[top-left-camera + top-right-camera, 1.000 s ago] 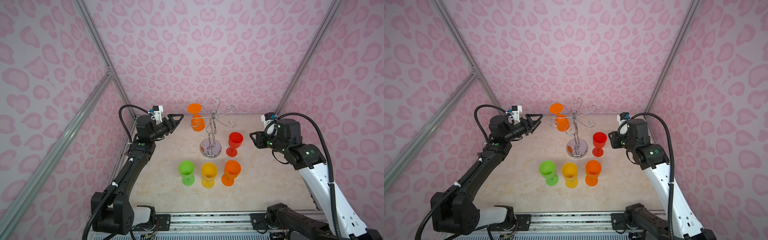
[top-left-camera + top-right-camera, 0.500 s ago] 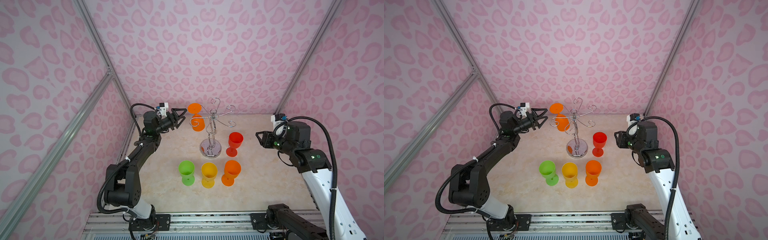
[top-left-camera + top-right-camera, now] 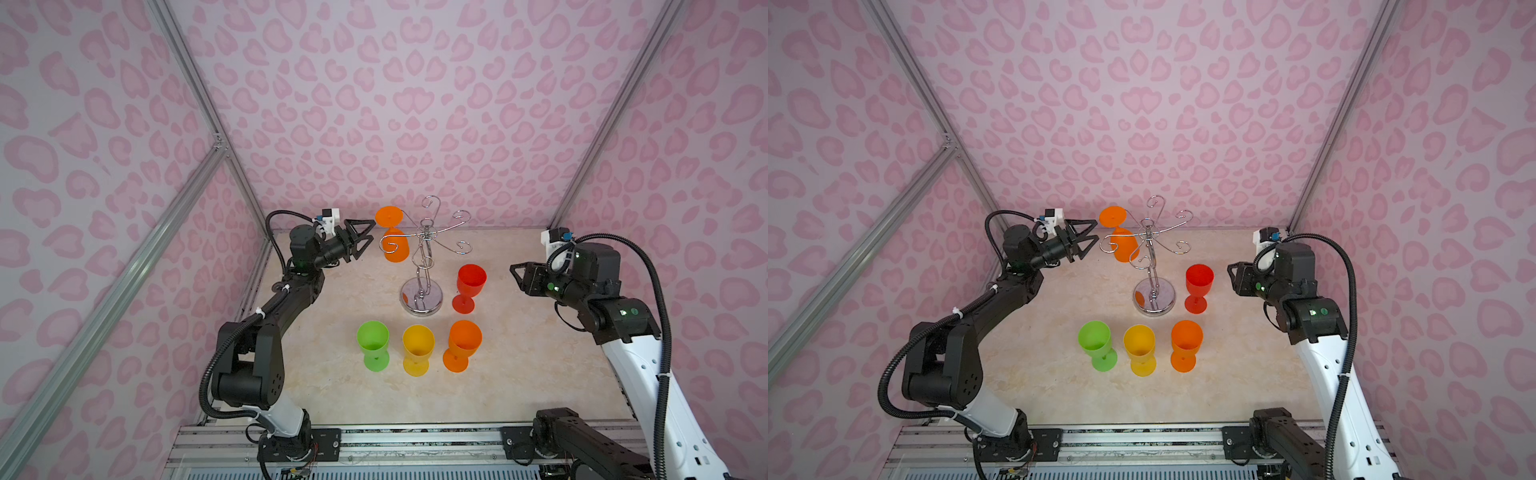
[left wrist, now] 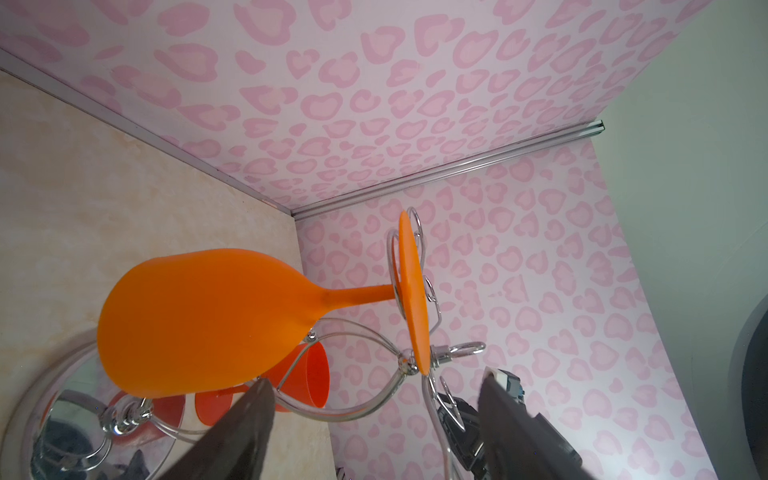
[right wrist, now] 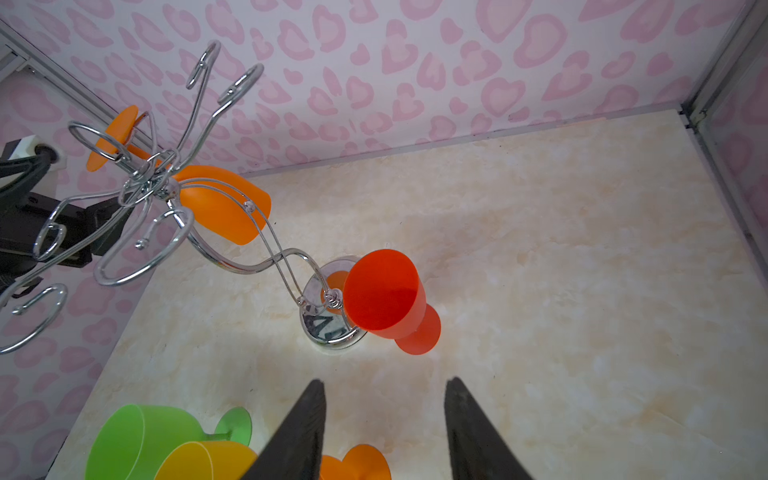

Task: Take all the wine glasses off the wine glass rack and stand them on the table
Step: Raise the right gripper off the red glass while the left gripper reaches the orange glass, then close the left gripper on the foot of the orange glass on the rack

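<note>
Red goblet [image 3: 471,280] upright; (just) beside rack [image 3: 428,301]

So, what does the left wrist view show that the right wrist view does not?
Only the left wrist view shows the whole stem of the hanging orange glass, close ahead of the open left gripper. Only the right wrist view shows the green glass and the yellow glass. Both show the hanging orange glass, the red glass and the rack.

Black left arm [image 3: 286,299], right arm [image 3: 611,311] with green lights [image 3: 634,311], white lower links [image 3: 648,374], ribbed cables [image 3: 665,332], zip ties [image 3: 259,311], black left hand [image 3: 373,229]
</note>
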Action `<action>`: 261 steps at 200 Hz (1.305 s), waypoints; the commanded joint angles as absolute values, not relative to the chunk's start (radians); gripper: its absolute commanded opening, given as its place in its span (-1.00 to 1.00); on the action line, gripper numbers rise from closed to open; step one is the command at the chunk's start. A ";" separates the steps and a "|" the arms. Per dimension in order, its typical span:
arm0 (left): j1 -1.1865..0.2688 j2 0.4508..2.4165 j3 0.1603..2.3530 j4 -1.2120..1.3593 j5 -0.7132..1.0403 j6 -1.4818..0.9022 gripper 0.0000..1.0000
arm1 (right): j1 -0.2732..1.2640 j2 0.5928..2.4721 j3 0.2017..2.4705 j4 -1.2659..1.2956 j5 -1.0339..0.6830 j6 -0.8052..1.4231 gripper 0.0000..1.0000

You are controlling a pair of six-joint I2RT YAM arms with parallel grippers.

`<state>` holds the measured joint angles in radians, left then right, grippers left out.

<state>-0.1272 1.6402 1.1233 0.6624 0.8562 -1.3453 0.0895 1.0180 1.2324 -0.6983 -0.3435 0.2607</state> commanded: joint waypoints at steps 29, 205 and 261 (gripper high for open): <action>-0.147 1.699 1.184 0.807 0.862 -1.430 0.24 | 0.088 1.023 1.216 -0.658 -0.362 0.265 -0.06; -0.173 1.754 1.220 0.847 0.887 -1.462 -0.50 | 0.078 1.019 1.192 -0.653 -0.371 0.263 -0.06; -0.170 1.743 1.207 0.844 0.897 -1.458 -0.67 | 0.075 1.017 1.189 -0.653 -0.374 0.266 -0.06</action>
<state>-0.1719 1.7481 1.2110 0.8097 0.8803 -1.4719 0.0757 1.0172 1.1969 -0.6773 -0.3698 0.2661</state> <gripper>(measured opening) 0.177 0.472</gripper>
